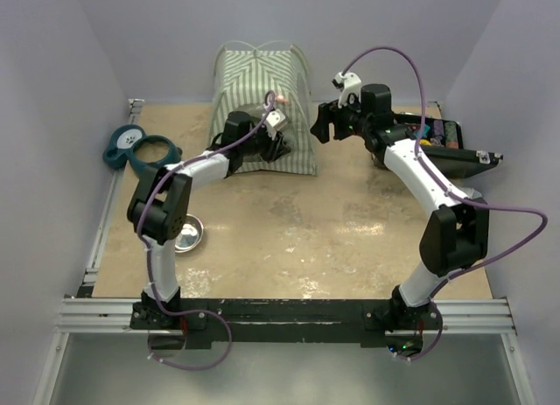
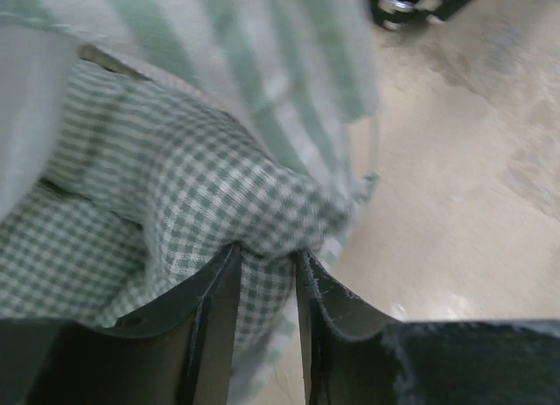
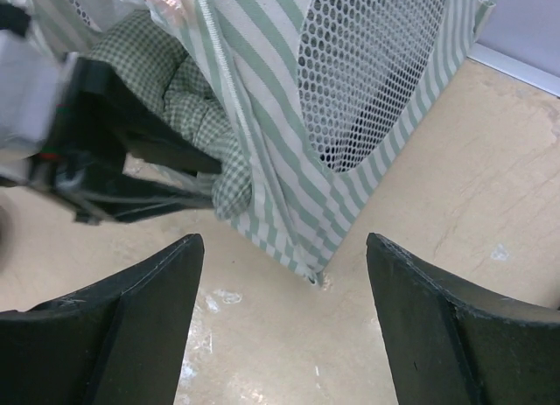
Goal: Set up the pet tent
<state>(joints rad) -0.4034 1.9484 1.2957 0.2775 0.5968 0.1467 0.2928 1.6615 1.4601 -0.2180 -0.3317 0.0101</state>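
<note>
Currently the pet tent (image 1: pixel 262 77) stands upright at the far middle of the table (image 1: pixel 332 230), striped green and white, its opening facing the arm bases; thin pale poles (image 1: pixel 296 51) arch over its roof; a round mesh window (image 3: pixel 376 64) sits in the tent's right side wall. Left gripper (image 2: pixel 267 263) is at the tent's front opening, jaws nearly together, pinching a fold of green-white checked fabric (image 2: pixel 201 186) that bulges out of the tent mouth; both fingers (image 2: pixel 214 317) press on that fold; striped tent cloth hangs just behind it. Right gripper (image 3: pixel 284 240) hovers off the tent's front right corner, above bare tabletop, jaws spread wide, holding nothing and not touching the tent. Steel bowl (image 1: pixel 187 233) lies well in front and to the left of the tent, beside the left arm; teal ring-shaped item (image 1: pixel 140 150) lies left of the tent near the table edge; black tray (image 1: pixel 451 156) with small coloured bits, too small to tell, sits right of the tent beyond the right arm.
</note>
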